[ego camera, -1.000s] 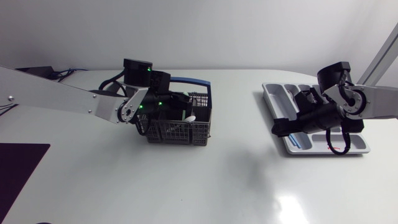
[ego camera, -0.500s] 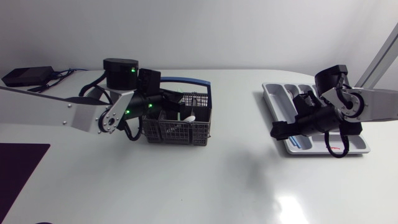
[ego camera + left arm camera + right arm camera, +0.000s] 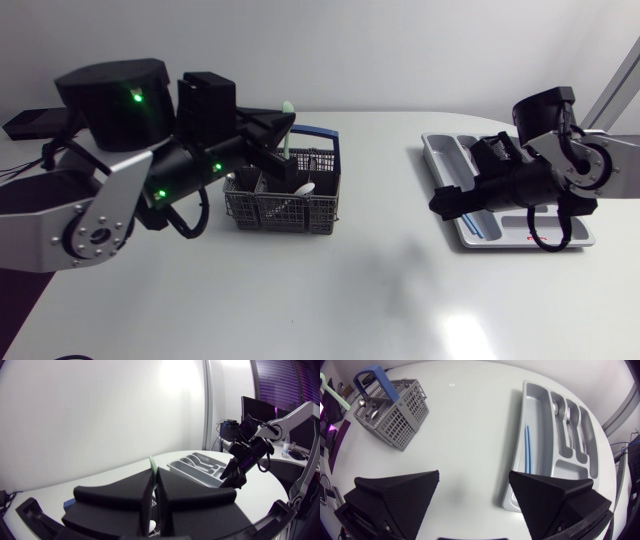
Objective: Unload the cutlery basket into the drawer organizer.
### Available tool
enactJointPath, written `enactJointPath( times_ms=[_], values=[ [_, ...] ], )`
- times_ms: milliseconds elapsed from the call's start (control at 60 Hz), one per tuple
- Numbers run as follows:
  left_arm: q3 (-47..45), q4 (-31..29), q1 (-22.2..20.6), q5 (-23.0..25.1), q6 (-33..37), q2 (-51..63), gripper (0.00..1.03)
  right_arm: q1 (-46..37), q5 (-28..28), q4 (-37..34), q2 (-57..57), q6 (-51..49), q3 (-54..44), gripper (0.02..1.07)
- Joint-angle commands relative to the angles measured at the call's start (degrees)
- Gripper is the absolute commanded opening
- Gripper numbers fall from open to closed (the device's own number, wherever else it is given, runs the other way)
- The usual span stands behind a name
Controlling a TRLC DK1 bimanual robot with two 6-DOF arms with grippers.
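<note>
Your left gripper point(image 3: 154, 493) clenched on thin pale green utensil point(image 3: 152, 466) — held just above cutlery basket point(image 3: 281, 209). Your right gripper point(image 3: 474, 493) released, jaws wide apart, well right of basket — hanging over drawer organizer point(image 3: 533, 410), two blue sticks point(image 3: 527, 450) in its long slot.

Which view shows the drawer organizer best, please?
Right wrist view: the drawer organizer is seen from above, most of it visible. In the head view the right arm hides part; the left wrist view shows it distant.
</note>
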Motion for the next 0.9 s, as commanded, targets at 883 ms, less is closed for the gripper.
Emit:
enactJointPath(
  times_ms=[883],
  values=[
    [21.5,-26.7,3.9,38.9,-24.1,8.7,0.04,18.6,-32.0,-3.5,-5.7,1.2,9.1,0.91]
  ],
)
